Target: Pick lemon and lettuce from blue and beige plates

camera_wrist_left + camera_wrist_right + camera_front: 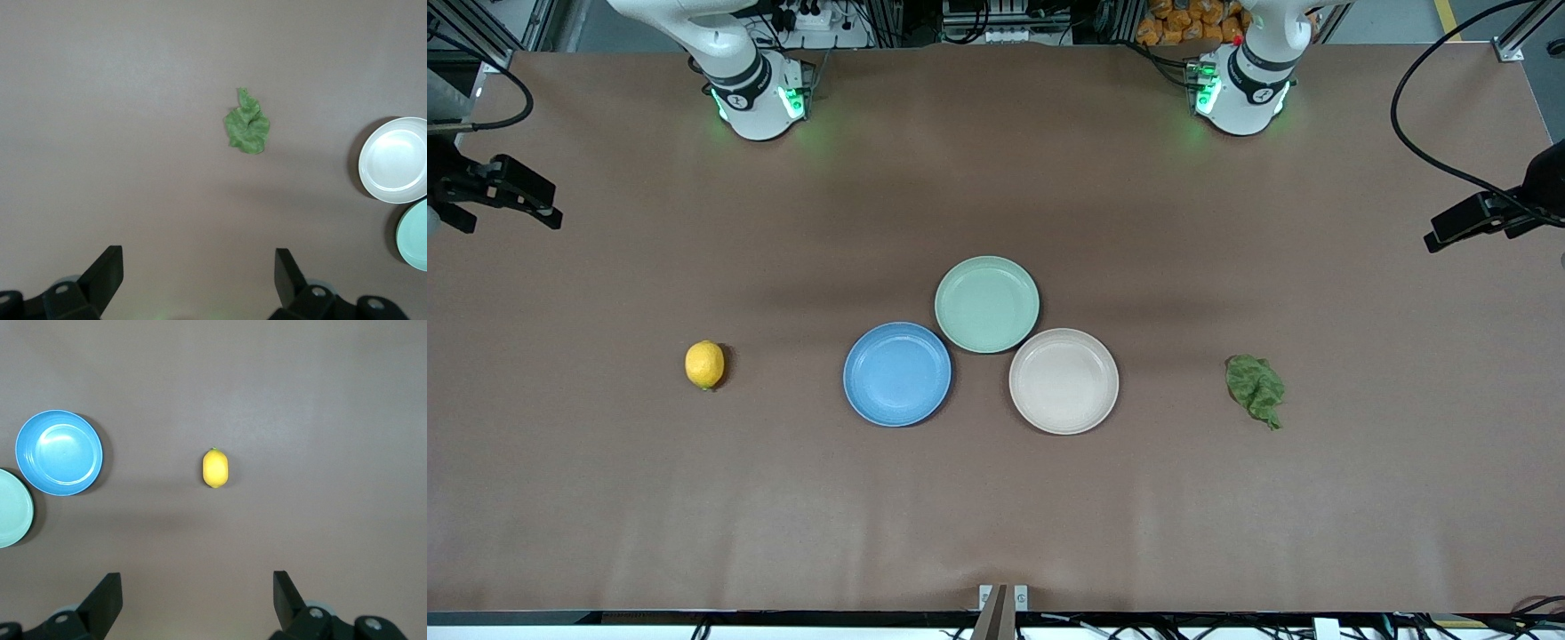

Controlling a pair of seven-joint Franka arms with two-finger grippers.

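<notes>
Brown and matte, the worktop [996,498] is seen in the front view under a cluttered backdrop of cables and framing along its robot edge, with three plates clustered at its middle: the blue plate [897,374], the beige plate [1064,380] and, farther from the camera and touching both, a mint-green plate [987,304]. All three are bare — the lemon [704,364] lies directly on the worktop toward the right arm's end, well apart from the blue plate, and the lettuce [1256,388] lies likewise toward the left arm's end, well apart from the beige plate. Neither item is found on a plate, so the task appears at its end, with both items already set on the worktop. In the left wrist view, the left gripper [199,273] is held high over the worktop with its fingers spread wide and nothing between them; the crumpled lettuce [247,125] is seen below, the beige plate [395,160] off to one side. In the right wrist view, the right gripper [197,597] is likewise spread and empty, above the lemon [215,468], with the blue plate [59,453] near. No further grasp is judged to be called for: each gripper — open and high over its item — need only stay clear.
</notes>
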